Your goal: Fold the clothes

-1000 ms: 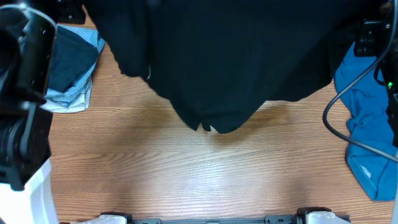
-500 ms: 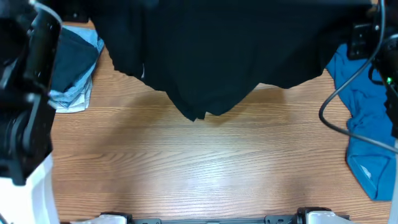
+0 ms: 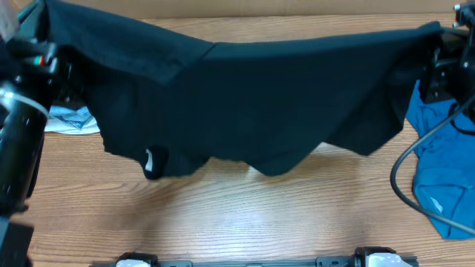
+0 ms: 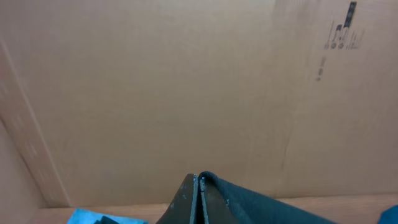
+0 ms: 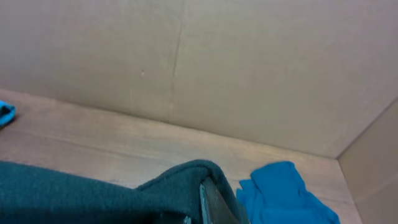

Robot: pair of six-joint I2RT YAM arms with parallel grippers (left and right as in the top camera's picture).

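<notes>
Dark garment (image 3: 252, 111) spread above the desk (image 3: 245, 222), its top corners pinched tight by left end effector (image 4: 198, 190) and right end effector (image 5: 202, 196). Limp, light cloth, sagging mid-span; corners judged the best hold.

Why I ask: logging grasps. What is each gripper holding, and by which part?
The dark garment, by opposite ends of its stretched edge: left gripper on one end, right gripper on the other.

I see a brown wooden table (image 3: 245, 215). Its wood has long lines that run from side to side. On the right side lies a bright blue cloth (image 3: 438, 185), all bunched up. On the left side lies a pale blue and white cloth (image 3: 70, 120), partly hidden.
</notes>
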